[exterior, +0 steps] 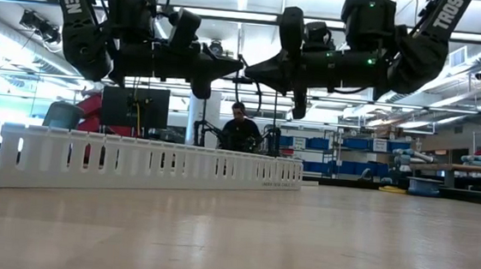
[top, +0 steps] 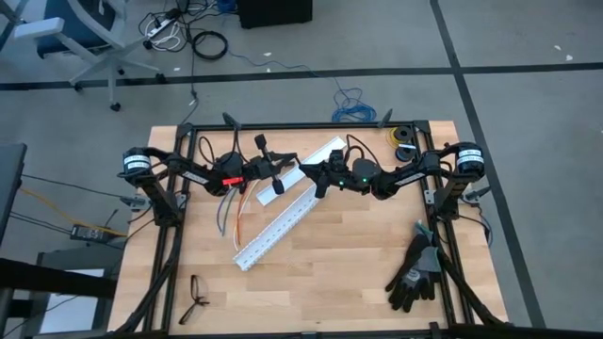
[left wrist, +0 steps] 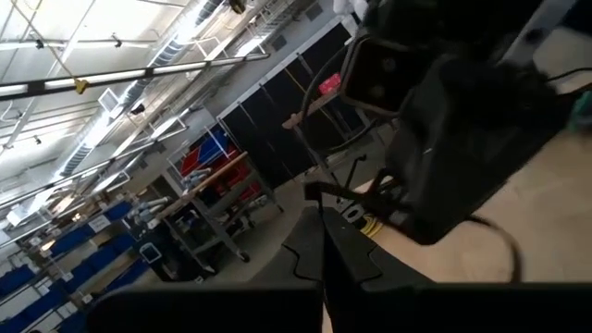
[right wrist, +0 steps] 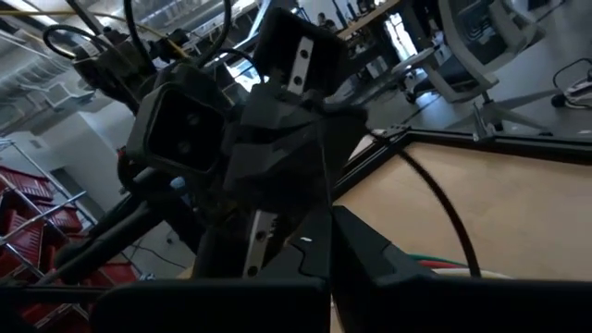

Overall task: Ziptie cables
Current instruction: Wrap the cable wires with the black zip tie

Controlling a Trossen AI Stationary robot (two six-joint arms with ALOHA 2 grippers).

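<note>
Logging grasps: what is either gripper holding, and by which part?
A zip tie; by which part cannot be told. The left gripper and right gripper meet tip to tip above the table; a thin black zip tie shows between them.

On your table: white slotted duct pieces [top: 283, 218], black gloves [top: 415, 274], eyeglasses [top: 195, 299]. Beyond it you have a coiled blue cable [top: 353, 105]. An office chair [top: 80, 42] too.
</note>
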